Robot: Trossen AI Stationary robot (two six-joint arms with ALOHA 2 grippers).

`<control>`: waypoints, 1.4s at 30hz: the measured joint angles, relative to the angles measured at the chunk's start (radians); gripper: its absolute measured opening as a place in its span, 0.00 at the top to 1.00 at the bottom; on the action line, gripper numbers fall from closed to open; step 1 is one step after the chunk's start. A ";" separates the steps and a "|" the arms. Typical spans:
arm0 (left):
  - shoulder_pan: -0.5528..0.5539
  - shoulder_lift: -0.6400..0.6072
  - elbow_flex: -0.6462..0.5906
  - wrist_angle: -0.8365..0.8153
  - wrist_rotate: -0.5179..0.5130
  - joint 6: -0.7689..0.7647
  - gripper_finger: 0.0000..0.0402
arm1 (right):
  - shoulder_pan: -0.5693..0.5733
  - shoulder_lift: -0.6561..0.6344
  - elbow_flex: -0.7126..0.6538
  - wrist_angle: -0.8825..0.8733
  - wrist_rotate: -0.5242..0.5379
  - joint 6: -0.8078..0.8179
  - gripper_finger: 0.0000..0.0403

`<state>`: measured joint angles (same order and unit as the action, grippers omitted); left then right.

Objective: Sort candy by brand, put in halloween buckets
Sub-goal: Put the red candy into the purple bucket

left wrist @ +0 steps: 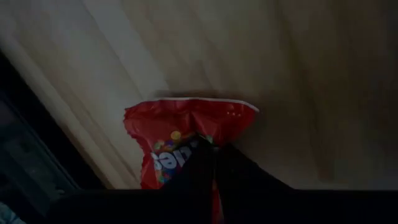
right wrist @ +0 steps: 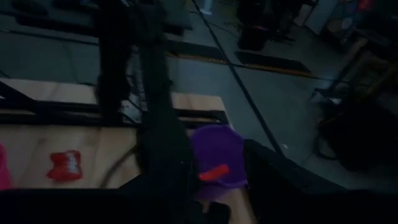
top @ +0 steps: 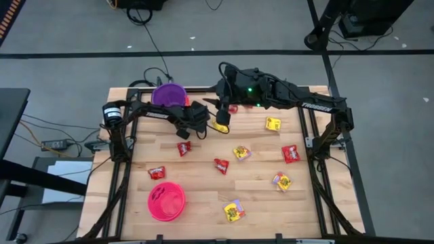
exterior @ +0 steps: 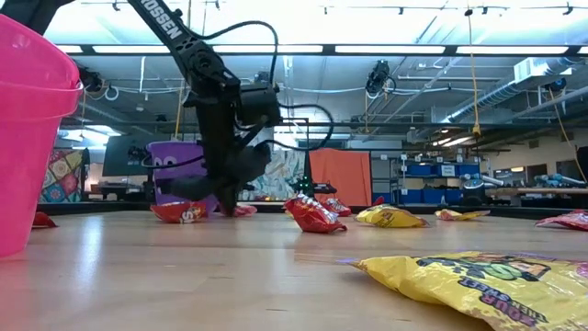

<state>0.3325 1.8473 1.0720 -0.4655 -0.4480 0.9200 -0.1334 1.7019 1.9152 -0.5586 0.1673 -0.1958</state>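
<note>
My left gripper (top: pixel 199 127) hangs low over the table just right of the purple bucket (top: pixel 168 94), shut on a red candy packet (left wrist: pixel 186 127). In the low view it (exterior: pixel 223 204) reaches down in front of that bucket (exterior: pixel 175 165). My right gripper (top: pixel 222 116) hovers open beside it, above a yellow packet (top: pixel 220 126), touching nothing. The pink bucket (top: pixel 166 201) stands near the table's near edge. Several red packets (top: pixel 291 154) and yellow packets (top: pixel 242 152) lie flat on the wood. My left gripper pinches the red packet between its two fingers, at the middle of one crumpled edge (left wrist: pixel 202 142). The fingers point down at the table from above. The rest of the packet spreads out beyond the fingertips just over the wood; whether it still touches the table I cannot tell.
Another red packet (top: pixel 184 148) lies just near-side of my left gripper, and one more (top: pixel 156 173) sits beside the pink bucket. A yellow packet (exterior: pixel 478 276) lies close to the near edge. The right wrist view shows the purple bucket (right wrist: pixel 217 152) past the left arm.
</note>
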 joint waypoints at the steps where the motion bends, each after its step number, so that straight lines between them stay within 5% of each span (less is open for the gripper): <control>1: -0.007 0.000 0.010 0.004 0.000 -0.007 0.97 | -0.002 -0.002 0.000 -0.010 0.022 -0.008 0.61; 11: -0.129 -0.001 0.142 -0.064 -0.059 -0.063 0.99 | -0.063 -0.080 0.000 -0.100 0.217 -0.025 0.61; 18: -0.220 -0.095 0.222 -0.107 -0.069 -0.086 1.00 | -0.103 -0.201 0.000 -0.123 0.238 -0.011 0.61; 34: -0.230 -0.732 0.228 -0.226 -0.152 -0.413 1.00 | -0.094 -0.266 0.000 -0.496 0.259 0.180 0.61; 42: -0.228 -0.944 0.129 -0.233 -0.183 -0.511 1.00 | -0.056 -0.315 -0.137 -0.430 0.263 0.203 0.61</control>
<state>0.1045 0.9032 1.2010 -0.6985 -0.6312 0.4091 -0.1894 1.3874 1.7781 -0.9882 0.4303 0.0076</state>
